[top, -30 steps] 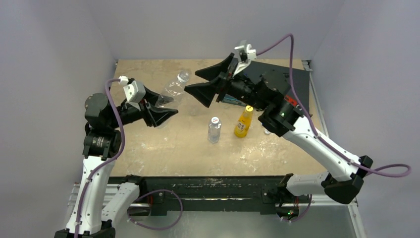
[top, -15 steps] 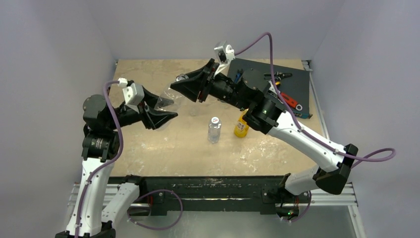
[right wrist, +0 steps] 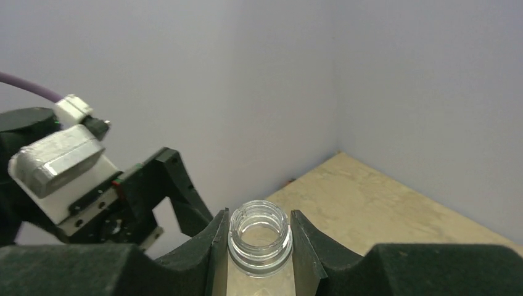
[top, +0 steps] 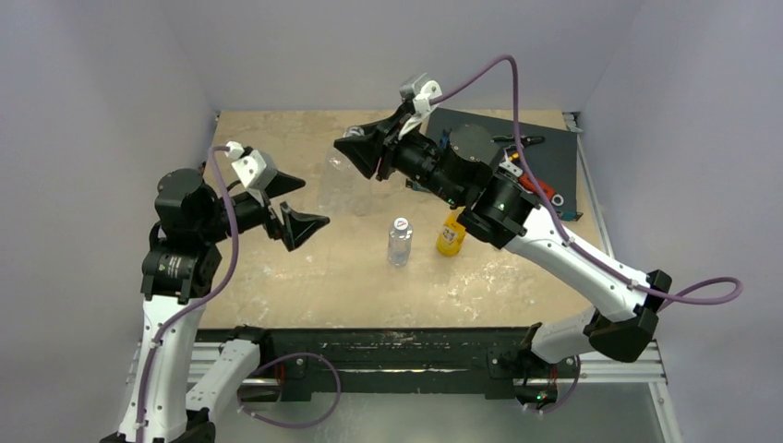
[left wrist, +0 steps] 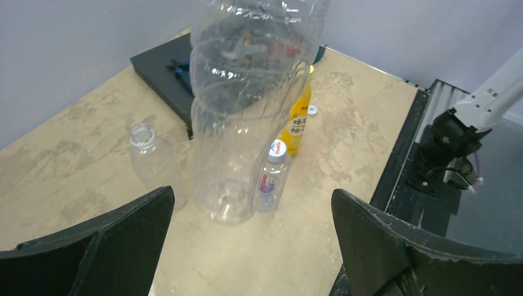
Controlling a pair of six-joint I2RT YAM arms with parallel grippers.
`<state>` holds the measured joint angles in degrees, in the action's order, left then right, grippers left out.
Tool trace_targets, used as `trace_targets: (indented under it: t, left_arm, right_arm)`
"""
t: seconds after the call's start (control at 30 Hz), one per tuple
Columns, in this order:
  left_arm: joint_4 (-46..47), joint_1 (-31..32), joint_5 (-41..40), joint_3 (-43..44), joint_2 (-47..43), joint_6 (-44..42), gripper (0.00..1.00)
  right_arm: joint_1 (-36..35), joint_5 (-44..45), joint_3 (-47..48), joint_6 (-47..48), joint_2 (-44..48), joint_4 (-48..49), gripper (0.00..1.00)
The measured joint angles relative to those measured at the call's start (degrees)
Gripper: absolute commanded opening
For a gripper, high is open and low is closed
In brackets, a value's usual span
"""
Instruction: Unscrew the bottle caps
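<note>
Right end effector (top: 363,153) is clamped on the capless neck of a large clear bottle (right wrist: 259,237), held at 11 o'clock from the centre of the counter (top: 277,277). Left end effector (top: 297,205) is spread wide, its fingers clear of that bottle. A small white-capped bottle (top: 400,242) is seen standing mid-counter, with an orange-yellow bottle (top: 451,236) just beside it at 3 o'clock. A loose white cap (left wrist: 312,110) is seen lying near the latter.
</note>
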<state>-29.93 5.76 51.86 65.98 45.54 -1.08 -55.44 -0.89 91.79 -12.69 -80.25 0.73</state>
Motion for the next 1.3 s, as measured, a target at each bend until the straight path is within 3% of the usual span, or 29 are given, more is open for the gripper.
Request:
trace_targets:
  t: [0.27,0.5,0.83,1.3]
  left_arm:
    - [-9.20,0.00,-13.09,7.67,5.97,-1.77,1.00]
    - [-14.21,0.00,-21.33,10.21,12.31,-1.73,1.00]
    - [-15.58,0.00,-28.39,10.45,13.92,-1.57,1.00]
    - [-14.40,0.00,-30.38,10.80,14.08,-1.84,1.00]
  right_arm:
    - [2.78,14.10,0.90,11.30,-0.44,-4.66,0.17]
    - [4.44,22.93,-1.46,14.86,-2.58,-1.16,0.16]
    - [11.30,28.02,-10.78,12.63,-8.22,7.17,0.17]
    - [11.47,31.50,-17.14,8.09,-19.39,17.99,0.18]
